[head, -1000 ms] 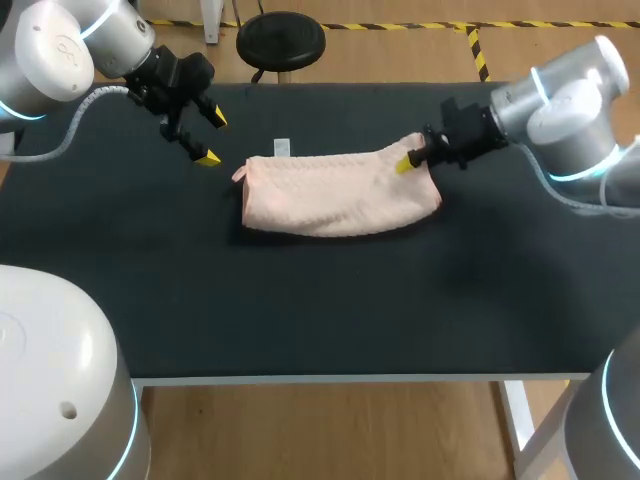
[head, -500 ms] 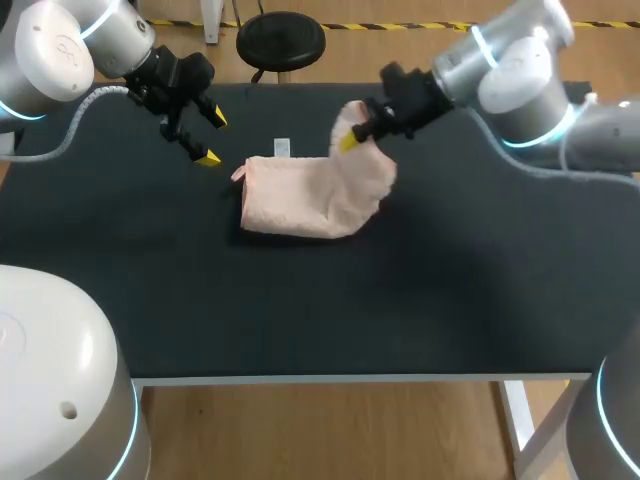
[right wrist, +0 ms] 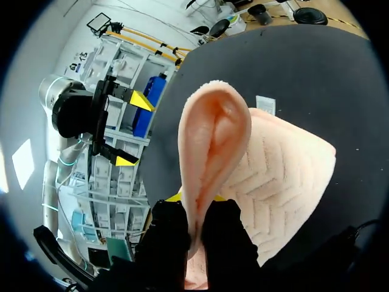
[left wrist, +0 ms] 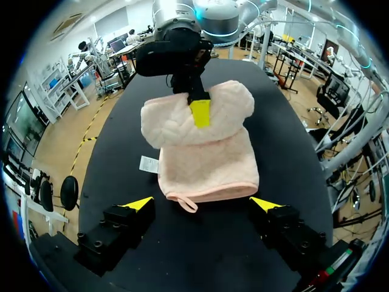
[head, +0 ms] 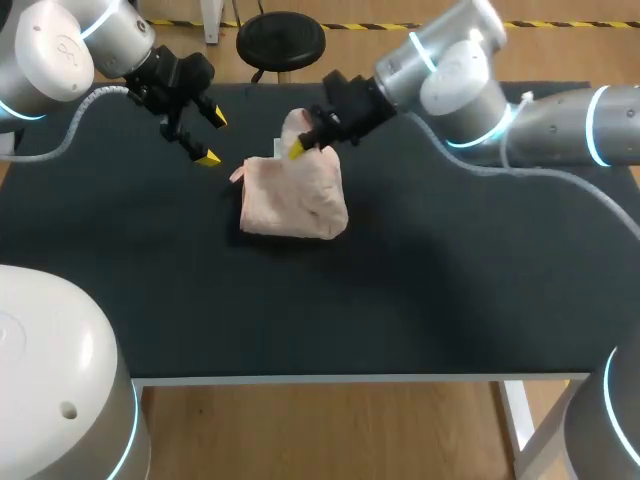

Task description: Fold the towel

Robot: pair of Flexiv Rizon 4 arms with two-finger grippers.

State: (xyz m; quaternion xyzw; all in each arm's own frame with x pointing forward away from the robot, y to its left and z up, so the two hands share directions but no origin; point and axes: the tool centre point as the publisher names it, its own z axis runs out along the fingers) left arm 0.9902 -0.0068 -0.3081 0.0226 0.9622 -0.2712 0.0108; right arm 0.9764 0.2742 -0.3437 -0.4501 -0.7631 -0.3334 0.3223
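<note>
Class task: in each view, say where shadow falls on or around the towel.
Head view: the towel casts a faint shadow on the table beside it. Left wrist view: its lifted flap shades the layer beneath. Right wrist view: the flap's inner hollow is darker.

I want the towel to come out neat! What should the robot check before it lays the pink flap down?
1. Right gripper shut on the lifted flap of the towel: ok.
2. Left gripper open and not touching the towel: ok.
3. Flap above the towel's end nearest the left gripper: not ok, it hangs short of that end.
4. Bottom layer flat on the table: ok where it shows.
5. Edges will line up when laid down: cannot tell.
</note>
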